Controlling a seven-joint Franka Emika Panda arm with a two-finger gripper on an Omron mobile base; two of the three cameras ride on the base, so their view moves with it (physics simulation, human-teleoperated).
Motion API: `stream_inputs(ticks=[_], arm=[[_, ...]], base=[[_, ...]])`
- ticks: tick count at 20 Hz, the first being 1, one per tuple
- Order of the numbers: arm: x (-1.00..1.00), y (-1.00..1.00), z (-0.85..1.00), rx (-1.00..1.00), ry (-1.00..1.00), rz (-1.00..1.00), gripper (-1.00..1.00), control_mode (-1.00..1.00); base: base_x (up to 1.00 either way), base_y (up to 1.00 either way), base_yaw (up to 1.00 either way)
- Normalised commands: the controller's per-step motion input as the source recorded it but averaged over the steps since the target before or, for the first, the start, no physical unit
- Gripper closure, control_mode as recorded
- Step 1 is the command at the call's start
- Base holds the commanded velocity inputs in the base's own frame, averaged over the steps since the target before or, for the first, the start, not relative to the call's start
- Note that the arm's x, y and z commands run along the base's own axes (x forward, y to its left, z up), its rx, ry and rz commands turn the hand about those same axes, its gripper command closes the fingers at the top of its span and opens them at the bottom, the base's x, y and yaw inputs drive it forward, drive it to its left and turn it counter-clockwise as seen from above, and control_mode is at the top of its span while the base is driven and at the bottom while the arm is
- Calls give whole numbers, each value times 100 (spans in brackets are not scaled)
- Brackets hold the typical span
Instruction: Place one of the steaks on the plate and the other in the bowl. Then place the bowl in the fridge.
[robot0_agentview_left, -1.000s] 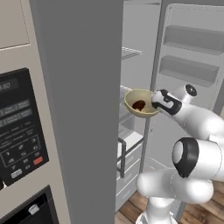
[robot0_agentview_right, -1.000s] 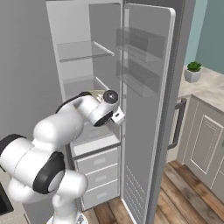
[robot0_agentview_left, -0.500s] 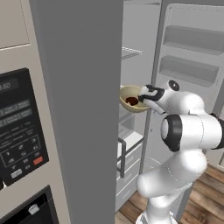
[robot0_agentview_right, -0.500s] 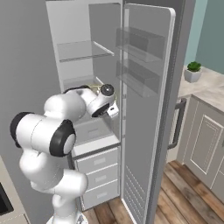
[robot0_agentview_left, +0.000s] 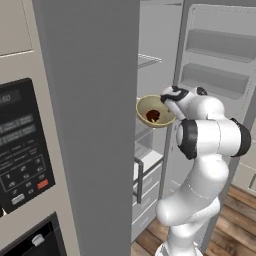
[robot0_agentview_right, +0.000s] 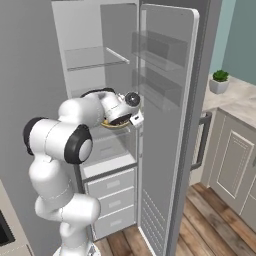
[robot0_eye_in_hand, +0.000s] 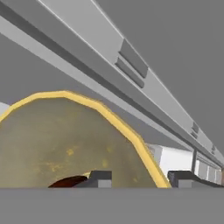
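The olive-gold bowl (robot0_agentview_left: 154, 111) with its yellow rim sits inside the open fridge (robot0_agentview_right: 165, 125) at middle-shelf height, its mouth tipped toward the left base view. A dark seared steak (robot0_agentview_left: 153, 116) lies in its bottom. My gripper (robot0_agentview_left: 168, 99) reaches in from the right and straddles the bowl's near rim. In the hand view the fingertips (robot0_eye_in_hand: 100, 177) stand apart on either side of the rim of the bowl (robot0_eye_in_hand: 65, 144), with a gap beside the rim; the gripper (robot0_eye_in_hand: 142, 178) is open. An edge of the steak (robot0_eye_in_hand: 70, 181) peeks out low. Whether the bowl rests on a shelf is hidden.
The fridge's right door (robot0_agentview_right: 170, 75) swings wide, its bins facing in. A glass shelf (robot0_agentview_right: 97, 56) hangs above the bowl and white drawers (robot0_agentview_right: 112, 190) lie below. A black oven panel (robot0_agentview_left: 22, 145) is at left, and a counter with a small plant (robot0_agentview_right: 219, 80) at far right.
The arm has carried the bowl deeper into the fridge, toward the shelf. The fingers, shut on the rim a second ago, have since parted.
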Motion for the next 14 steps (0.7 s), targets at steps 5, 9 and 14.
stream_inputs(ticks=[5, 9, 14], arm=[[-22, 50, 27, 2, -4, 0, 100, -100], [-12, 39, 24, 10, 10, 0, 100, -100], [0, 29, 63, 9, -2, -1, 100, -100]], base=[[0, 0, 0], [0, 0, 0], [0, 0, 0]])
